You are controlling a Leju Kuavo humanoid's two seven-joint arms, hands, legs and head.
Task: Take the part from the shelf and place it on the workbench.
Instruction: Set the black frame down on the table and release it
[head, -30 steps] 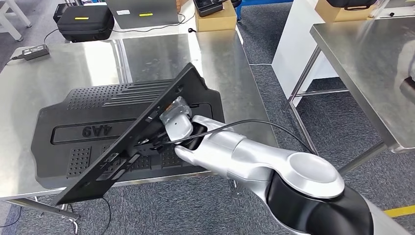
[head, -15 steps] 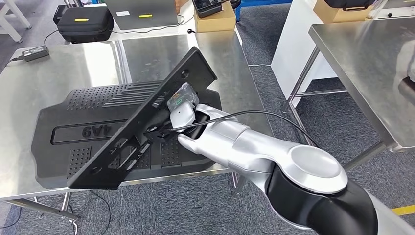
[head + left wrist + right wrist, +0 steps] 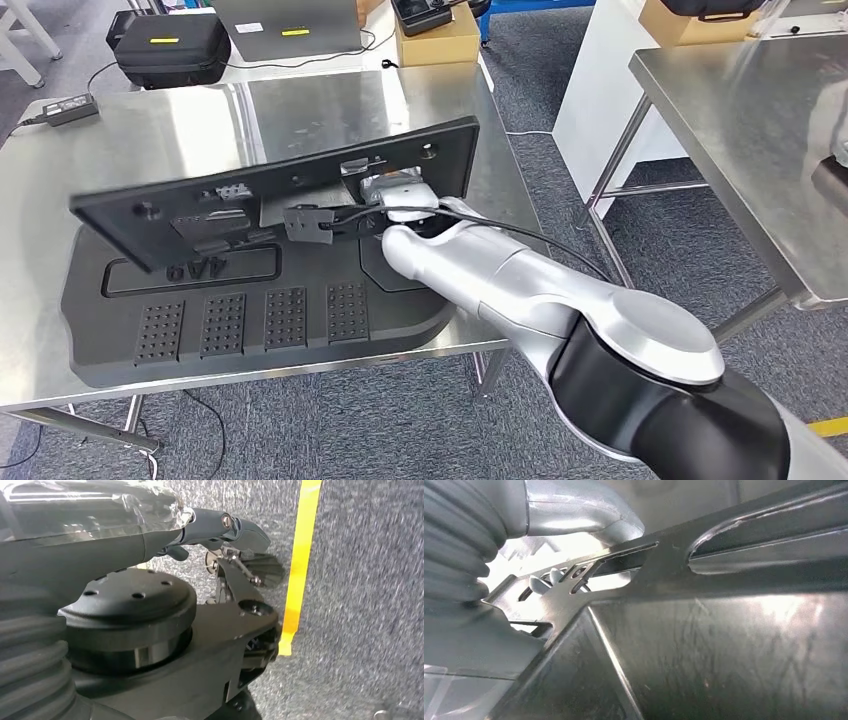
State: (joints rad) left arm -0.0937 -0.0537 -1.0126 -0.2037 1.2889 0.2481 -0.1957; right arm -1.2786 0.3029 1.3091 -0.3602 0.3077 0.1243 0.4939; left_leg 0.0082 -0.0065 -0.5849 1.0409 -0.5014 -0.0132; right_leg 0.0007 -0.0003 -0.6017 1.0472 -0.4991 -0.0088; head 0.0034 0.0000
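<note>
the right hand's (image 3: 395, 200) fingers are hidden behind the black part (image 3: 250, 195).

A steel table (image 3: 300, 110) carries a large black mat (image 3: 250, 310) at its front and a power adapter (image 3: 62, 108) near its far corner.

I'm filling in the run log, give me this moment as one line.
phase: placing | right hand: holds black panel tilted above black moulded part | steel workbench under both | left hand: hangs over floor
</note>
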